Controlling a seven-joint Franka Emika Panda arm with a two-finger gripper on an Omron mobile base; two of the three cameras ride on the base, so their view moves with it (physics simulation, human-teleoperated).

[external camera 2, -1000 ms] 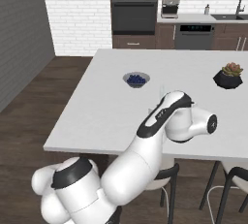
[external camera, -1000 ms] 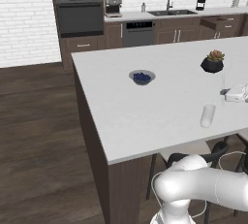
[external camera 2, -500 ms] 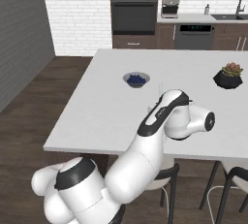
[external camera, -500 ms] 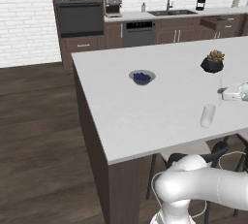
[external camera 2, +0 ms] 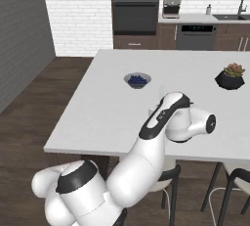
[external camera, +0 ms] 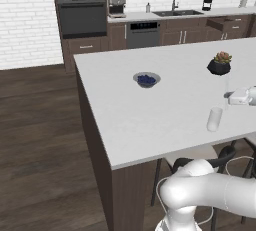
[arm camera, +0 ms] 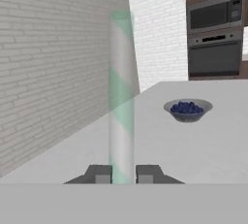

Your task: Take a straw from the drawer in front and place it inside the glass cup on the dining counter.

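Gripping: the gripper [external camera: 231,96] is pinched narrow on the straw [external camera: 227,87], which stands upright in it

Left base view, straw: a hair-thin pale line rising from the gripper; it is up and to the right of the glass cup [external camera: 215,119], near it but apart, not inside it
Left base view, cup: a clear, slightly tapered tumbler, upright near the near edge of the dining counter [external camera: 150,120]
Left base view, counter: smooth white top, dark brown wooden sides; a grey bowl [external camera: 146,79] with blue filling sits toward the left edge; a dark faceted plant pot [external camera: 219,65] sits beyond the cup, toward the far edge
Left base view, drawer [external camera: 222,23]: dark brown, standing out from the cabinet row under the far worktop

Right base view, straw [external camera 2: 161,94]: a faint upright line just behind the white arm, over the counter [external camera 2: 97,117]; the jaws are hidden by the arm
Right base view, others: bowl [external camera 2: 137,79] beyond the straw; plant pot [external camera 2: 230,77] well to the right

Hand view, gripper [arm camera: 123,174]: the two dark fingertips [arm camera: 99,173] press the straw [arm camera: 121,97] from either side
Hand view, straw: a translucent tube banded whitish and pale green, rising straight up
Hand view, bowl [arm camera: 188,109]: round, grey, on the white counter [arm camera: 160,145], right of the straw and well apart

Change: the hand has crept slightly leftward since a second ago, hardly at all in the last half second; cup, bowl and pot lie as before
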